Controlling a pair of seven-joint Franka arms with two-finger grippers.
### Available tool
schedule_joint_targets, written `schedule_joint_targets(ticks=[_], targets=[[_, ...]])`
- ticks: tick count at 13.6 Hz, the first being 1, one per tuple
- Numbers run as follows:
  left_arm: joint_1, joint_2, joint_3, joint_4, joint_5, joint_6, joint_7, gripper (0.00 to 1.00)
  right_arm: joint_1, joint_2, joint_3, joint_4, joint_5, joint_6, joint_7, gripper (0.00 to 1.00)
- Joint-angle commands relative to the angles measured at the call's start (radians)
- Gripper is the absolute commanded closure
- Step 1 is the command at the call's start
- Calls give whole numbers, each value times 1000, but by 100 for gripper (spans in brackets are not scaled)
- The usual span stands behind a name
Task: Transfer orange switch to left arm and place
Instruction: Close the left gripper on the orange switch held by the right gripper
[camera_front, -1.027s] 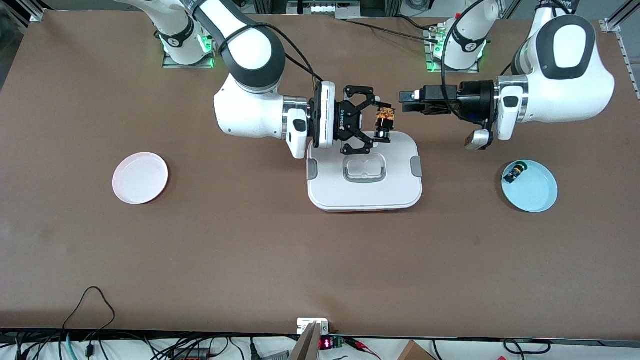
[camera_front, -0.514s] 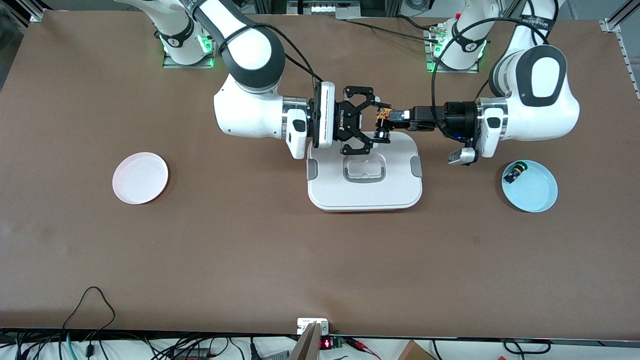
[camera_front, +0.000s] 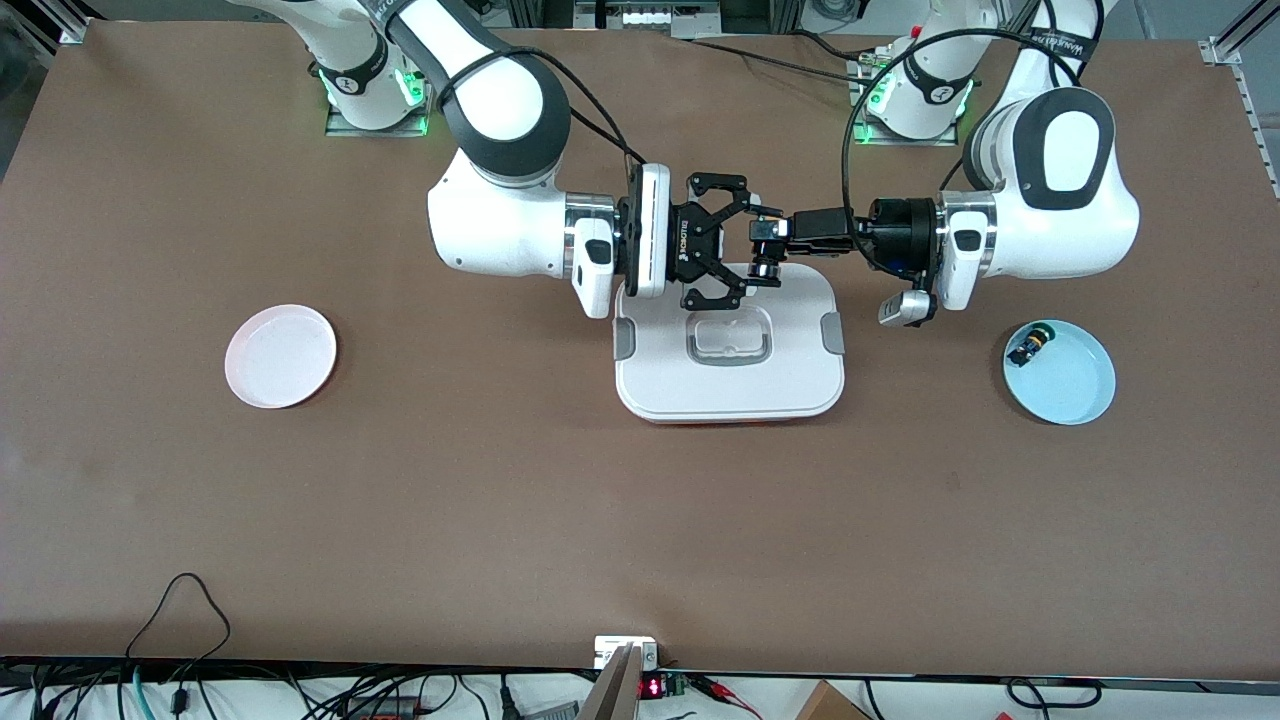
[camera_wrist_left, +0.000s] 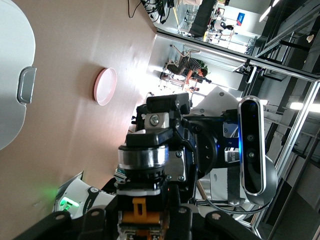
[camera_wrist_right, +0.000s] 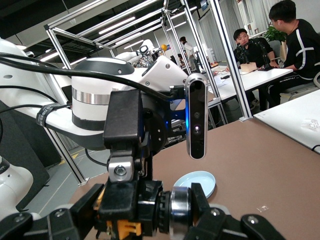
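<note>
**Two grippers now meet at the switch above the box**

Toward the right arm's end of the table a pink plate is seen, bare. Over the box, the orange switch is pinched by the right gripper. Since a second ago the left gripper has been brought in from well apart, and its fingers are now placed around the switch; whether they are pressed onto it cannot be told. A handover is judged imminent. In the blue plate a green-capped switch is left.
</note>
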Motion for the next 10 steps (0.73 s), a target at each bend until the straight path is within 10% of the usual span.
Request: schedule_joint_targets(ticks=[1, 6, 7, 8, 10], targets=[[2, -11, 1, 5, -20, 6, 30, 77, 3, 15, 2, 27, 21, 4, 0, 100], [4, -12, 1, 10, -18, 6, 31, 80, 1, 15, 2, 27, 21, 4, 0, 97], [4, -12, 1, 10, -18, 6, 31, 80, 0, 13, 0, 27, 18, 4, -1, 78], [4, -12, 1, 10, -18, 6, 31, 80, -2, 13, 0, 27, 18, 4, 0, 3], [5, -12, 1, 10, -17, 3, 30, 81, -12, 13, -3, 29, 13, -2, 17, 0]])
